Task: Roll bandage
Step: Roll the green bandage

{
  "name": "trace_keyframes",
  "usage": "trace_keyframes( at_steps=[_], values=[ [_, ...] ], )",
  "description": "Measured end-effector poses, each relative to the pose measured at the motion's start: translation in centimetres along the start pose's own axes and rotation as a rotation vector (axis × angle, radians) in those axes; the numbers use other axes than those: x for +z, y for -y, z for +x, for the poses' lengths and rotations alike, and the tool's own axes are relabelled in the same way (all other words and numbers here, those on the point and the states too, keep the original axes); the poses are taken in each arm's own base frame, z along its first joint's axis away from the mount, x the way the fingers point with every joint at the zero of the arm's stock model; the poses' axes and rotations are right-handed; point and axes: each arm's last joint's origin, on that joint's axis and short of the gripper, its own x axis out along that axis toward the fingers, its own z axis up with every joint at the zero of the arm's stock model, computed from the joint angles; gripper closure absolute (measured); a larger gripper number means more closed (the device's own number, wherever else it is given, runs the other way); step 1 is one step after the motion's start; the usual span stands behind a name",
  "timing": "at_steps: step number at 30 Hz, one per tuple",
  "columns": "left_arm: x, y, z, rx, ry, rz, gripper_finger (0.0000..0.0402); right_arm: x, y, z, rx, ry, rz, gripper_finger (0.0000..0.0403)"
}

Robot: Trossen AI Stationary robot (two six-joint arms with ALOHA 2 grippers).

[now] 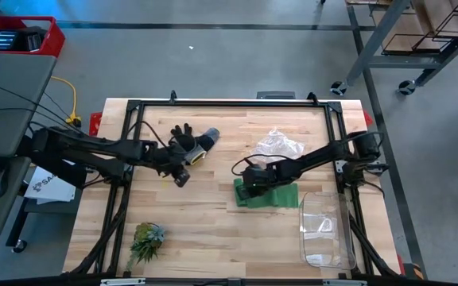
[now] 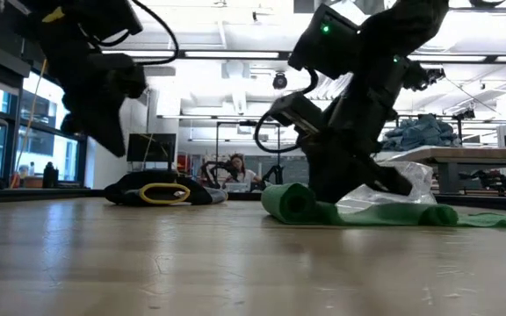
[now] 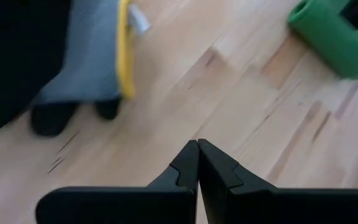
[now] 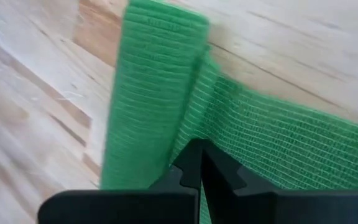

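Left of centre in the high view, the left hand [image 1: 183,178] hovers with its fingers pressed together, holding nothing, just below the black-and-grey glove [image 1: 191,141]. Right of centre, the right hand [image 1: 249,184], fingers also pressed together, presses down on the bandage [image 1: 265,196], which lies partly rolled on the bench [image 1: 213,214], the roll at its left end.

The bandage [image 4: 160,93] is ribbed, matt green woven cloth. The table [image 1: 213,222] is pale, smooth planked wood. The gripper fingers [image 3: 188,168] look matt black plastic.
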Motion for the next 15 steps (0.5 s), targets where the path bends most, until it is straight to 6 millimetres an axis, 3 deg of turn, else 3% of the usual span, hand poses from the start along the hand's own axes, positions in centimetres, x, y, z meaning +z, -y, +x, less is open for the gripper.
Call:
trace_keyframes(
  at_steps=[15],
  values=[
    [-1.8,-2.3,-4.0,0.107,-0.008,0.000,0.0402,0.4,-0.8,2.2,0.135,0.038,0.091,0.0403]
  ],
)
